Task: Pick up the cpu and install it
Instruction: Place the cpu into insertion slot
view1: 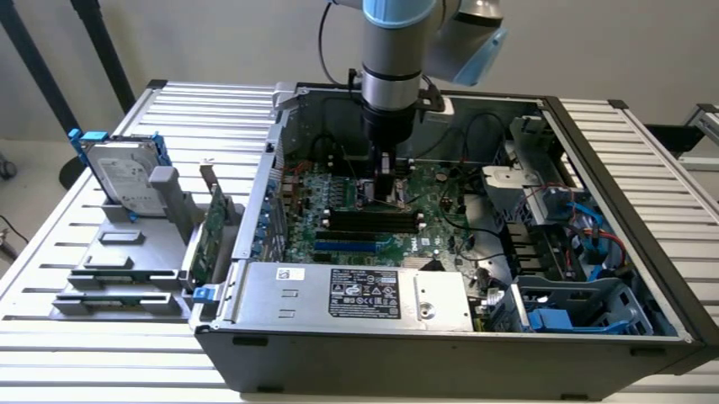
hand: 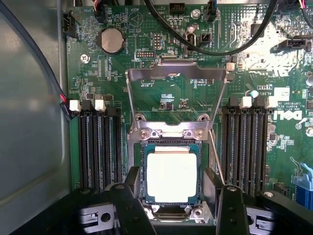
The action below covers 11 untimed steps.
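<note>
Green motherboard [hand: 88, 83] lies flat in the bottom of the opened computer case [view1: 450, 370], which stands on the slatted metal surface [view1: 629, 151]; the arm [view1: 393, 50] reaches straight down into the case and the claw [view1: 388, 189] hangs just over the middle of the board. In the wrist view the cpu [hand: 171, 177], a small square with a dull silver top and a thin green border, sits level inside its socket, between the two banks of black memory slots [hand: 98, 147]; the metal load plate [hand: 176, 73] of the socket is tilted up and away from the chip, so the chip is uncovered. The claw [hand: 172, 180] stands wide; its black fingers [hand: 128, 208] are one on each side of the cpu, just beside the socket edges, and I cannot tell if they touch the chip; nothing is lifted between them. A round coin battery [hand: 112, 40] is on the board beyond the load plate, and a black cable [hand: 195, 46] curves over that area. At the exterior view's left, outside the case, the silver hard drive [view1: 121, 178] with blue rails stands in a grey holder, and the long green circuit card [view1: 205, 240] stands near it, close to the case wall; the grey power supply [view1: 359, 295] is at the near side of the case.
</note>
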Each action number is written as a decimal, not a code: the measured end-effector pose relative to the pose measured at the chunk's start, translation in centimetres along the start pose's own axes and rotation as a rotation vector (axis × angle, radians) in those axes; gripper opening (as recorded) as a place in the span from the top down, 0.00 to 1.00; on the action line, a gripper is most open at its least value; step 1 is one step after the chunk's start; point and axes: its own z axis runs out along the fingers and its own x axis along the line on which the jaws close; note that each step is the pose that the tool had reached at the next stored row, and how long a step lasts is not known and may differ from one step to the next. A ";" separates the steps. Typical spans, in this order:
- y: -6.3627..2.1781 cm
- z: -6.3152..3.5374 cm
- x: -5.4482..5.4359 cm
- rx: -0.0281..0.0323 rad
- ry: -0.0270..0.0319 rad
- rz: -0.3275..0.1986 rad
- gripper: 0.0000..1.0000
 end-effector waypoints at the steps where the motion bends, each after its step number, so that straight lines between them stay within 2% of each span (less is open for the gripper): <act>1: -0.04 -0.06 0.0 0.0009 0.0009 0.000 0.38; 3: -0.16 -0.16 0.0 0.0026 0.0032 0.000 0.40; 4: -0.24 -0.19 0.0 0.0036 0.0044 0.000 0.46; 5: -0.34 -0.21 0.0 0.0055 0.0051 0.000 0.46; 6: -0.44 -0.22 0.0 0.0077 0.0056 0.000 0.53; 7: -0.58 -0.23 0.0 0.0103 0.0059 0.000 0.53; 9: -0.92 -0.27 0.0 0.0170 0.0059 0.000 0.64; 10: -1.13 -0.30 0.0 0.0205 0.0058 0.001 0.64; 11: -1.34 -0.33 -0.1 0.0238 0.0058 0.001 0.70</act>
